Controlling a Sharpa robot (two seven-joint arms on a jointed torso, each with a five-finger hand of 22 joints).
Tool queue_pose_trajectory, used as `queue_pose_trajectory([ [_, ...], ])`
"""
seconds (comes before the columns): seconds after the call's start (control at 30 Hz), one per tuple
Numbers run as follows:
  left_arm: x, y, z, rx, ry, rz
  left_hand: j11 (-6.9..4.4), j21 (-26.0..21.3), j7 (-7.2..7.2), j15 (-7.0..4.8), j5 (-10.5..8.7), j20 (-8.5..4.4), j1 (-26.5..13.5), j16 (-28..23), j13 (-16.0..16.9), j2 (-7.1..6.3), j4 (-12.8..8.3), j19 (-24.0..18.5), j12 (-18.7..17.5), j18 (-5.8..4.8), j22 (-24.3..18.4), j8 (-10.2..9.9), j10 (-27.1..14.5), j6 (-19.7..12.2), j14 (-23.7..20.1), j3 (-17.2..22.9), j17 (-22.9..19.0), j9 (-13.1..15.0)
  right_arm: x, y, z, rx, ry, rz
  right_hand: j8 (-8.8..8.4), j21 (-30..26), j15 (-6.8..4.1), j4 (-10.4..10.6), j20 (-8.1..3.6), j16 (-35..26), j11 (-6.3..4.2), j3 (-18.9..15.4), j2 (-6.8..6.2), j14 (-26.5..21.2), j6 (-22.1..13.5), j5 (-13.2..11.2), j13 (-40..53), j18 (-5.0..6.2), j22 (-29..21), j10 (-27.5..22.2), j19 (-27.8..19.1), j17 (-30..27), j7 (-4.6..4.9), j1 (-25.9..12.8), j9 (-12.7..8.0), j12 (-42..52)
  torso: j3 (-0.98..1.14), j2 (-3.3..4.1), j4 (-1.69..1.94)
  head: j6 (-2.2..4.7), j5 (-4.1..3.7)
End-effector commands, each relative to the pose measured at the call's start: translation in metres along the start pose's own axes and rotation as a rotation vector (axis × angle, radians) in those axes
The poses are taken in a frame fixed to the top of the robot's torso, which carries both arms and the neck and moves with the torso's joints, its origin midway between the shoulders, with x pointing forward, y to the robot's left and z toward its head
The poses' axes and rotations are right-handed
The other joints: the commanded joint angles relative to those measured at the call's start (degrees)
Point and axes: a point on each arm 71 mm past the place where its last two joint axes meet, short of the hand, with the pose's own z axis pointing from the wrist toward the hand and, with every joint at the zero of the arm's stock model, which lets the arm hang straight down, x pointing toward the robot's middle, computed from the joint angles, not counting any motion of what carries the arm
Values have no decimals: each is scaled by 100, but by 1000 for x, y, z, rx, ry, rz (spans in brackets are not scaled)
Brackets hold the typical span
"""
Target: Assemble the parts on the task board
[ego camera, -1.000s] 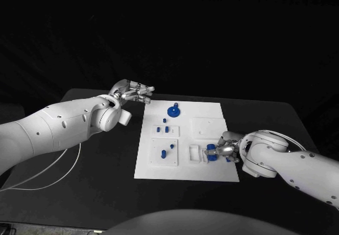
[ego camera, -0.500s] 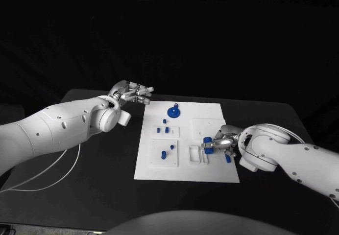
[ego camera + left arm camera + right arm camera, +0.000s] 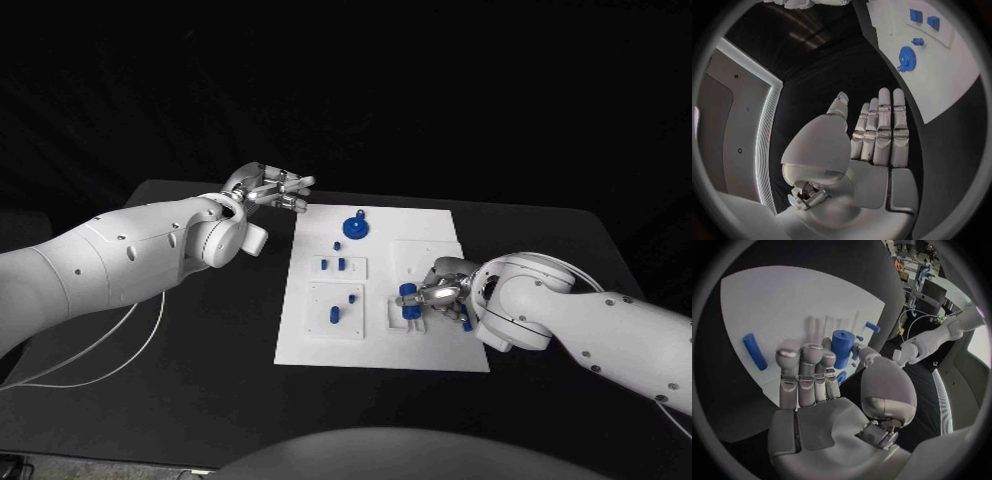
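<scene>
The right hand (image 3: pixel 440 290) pinches a blue cylinder (image 3: pixel 841 348) between thumb and fingers over the board (image 3: pixel 433 225), beside its narrow slot; its axis runs roughly level, front to back. The left hand (image 3: pixel 270 189) hovers off the board's far-left corner, fingers straight, holding nothing.

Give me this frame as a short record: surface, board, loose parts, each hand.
surface: black table
board: white task board lying flat in the middle of the table
parts: blue gear at the far end of the board; small blue pieces in the recessed panels nearer the middle
left hand: left hand off the board's far left corner, fingers straight, holding nothing
right hand: right hand over the board's near right area, pinching a blue cylinder
</scene>
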Motion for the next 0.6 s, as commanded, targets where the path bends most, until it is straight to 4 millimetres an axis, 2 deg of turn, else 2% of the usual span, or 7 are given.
queue_pose_trajectory([
  [0.03, 2, 0, 0, 2, 16, -15, 0, 31, 7, 29, -38, -19, -37, 30, 7, -10, 15, 38, -18, -82, -5, -25, -27, -39, -4, 11, 7, -5, 5, 2, 2, -2, 34, -37, 19, -25, -30, -1049, -14, 11, -29, 1011, 96, 7, 23, 23, -7, -110, 13, 31, 307, -3, 7, 73, -9, -19, 4, 2, 3, -15, 10],
  [0.2, 2, 0, 0, 1, 17, -16, 3, 33, 8, 31, -40, -17, -40, 31, 7, -16, 19, 41, -18, -82, -41, -22, -34, -42, -8, 15, 9, -3, 12, 5, 3, -7, 53, -53, 18, -47, -28, -1049, -13, 12, -27, 917, 111, 9, 24, 71, -8, -110, 21, 30, 306, 4, 8, 101, -30, -16, 4, 0, -7, -25, 20],
  [0.6, 2, 0, 0, -2, 22, -17, 4, 32, 11, 34, -42, -14, -45, 28, 7, -20, 21, 39, -18, -83, -63, -22, -39, -47, -17, 14, 8, -3, 16, 10, 5, -15, 60, -65, 19, -60, -29, -1046, -13, 1, -27, 869, 120, 6, 31, 92, -20, -111, 27, 23, 306, 1, 6, 114, -48, -32, 5, 4, -4, -18, 31],
])
